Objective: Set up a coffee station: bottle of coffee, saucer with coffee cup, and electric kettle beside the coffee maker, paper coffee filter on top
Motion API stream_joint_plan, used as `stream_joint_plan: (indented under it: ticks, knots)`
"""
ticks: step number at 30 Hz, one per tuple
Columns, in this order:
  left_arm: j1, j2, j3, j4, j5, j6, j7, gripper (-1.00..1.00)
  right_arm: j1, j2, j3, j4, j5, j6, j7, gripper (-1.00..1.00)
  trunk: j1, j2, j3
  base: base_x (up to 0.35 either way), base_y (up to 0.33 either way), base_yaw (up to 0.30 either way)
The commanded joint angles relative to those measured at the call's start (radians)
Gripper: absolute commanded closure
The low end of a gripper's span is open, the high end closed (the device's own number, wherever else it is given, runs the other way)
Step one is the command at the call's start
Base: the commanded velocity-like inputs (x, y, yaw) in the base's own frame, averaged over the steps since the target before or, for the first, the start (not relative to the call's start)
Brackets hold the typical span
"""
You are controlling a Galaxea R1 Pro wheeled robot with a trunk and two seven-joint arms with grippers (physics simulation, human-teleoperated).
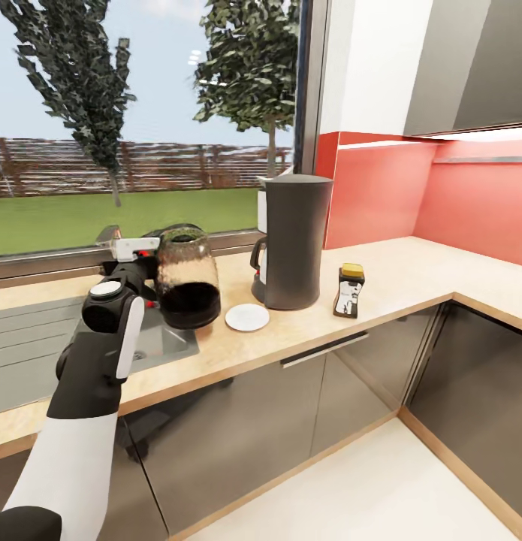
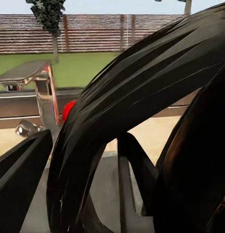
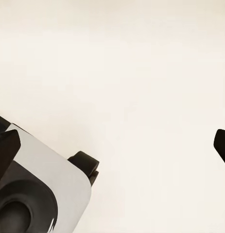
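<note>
While the left gripper [image 1: 149, 279] grips it, the electric kettle [image 1: 187, 276] looks smoky, black-lidded.

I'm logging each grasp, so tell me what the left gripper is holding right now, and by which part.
The left gripper holds the electric kettle by its black handle side, at the sink end of the kitchen countertop. The exact finger contact is hidden.

Smoky glass kettle [image 1: 187, 276], wood-grain countertop [image 1: 411, 274]

The head camera is looking down and forward over the long light tan wood-grain worktop [image 1: 381, 293] toward the window. The left wrist camera is sitting tight against the smoky glass kettle [image 2: 141, 126], sharing that window outlook. The right wrist camera is facing the pale floor [image 3: 131, 73].
</note>
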Motion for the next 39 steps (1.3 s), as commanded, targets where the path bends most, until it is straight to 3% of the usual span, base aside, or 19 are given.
stream_joint_plan:
  ticks: [1, 9, 39]
  knots:
    - [-0.001, -0.004, -0.001, -0.001, -0.006, 0.005, 0.005, 1.0, -0.001, -0.001, 0.006, 0.001, -0.01, -0.002, 0.003, -1.0, 0.0, -0.001, -0.001, 0.0, 0.0, 0.0]
    - [-0.001, -0.029, -0.001, -0.001, -0.006, 0.005, 0.007, 1.0, -0.001, -0.001, 0.007, 0.001, -0.01, -0.002, 0.003, -1.0, 0.0, -0.001, -0.001, 0.0, 0.0, 0.0]
    - [-0.001, -0.031, -0.001, -0.001, -0.006, 0.005, 0.007, 1.0, -0.001, -0.001, 0.007, 0.001, -0.009, -0.002, 0.002, -1.0, 0.0, -0.001, -0.001, 0.03, -0.011, 0.0]
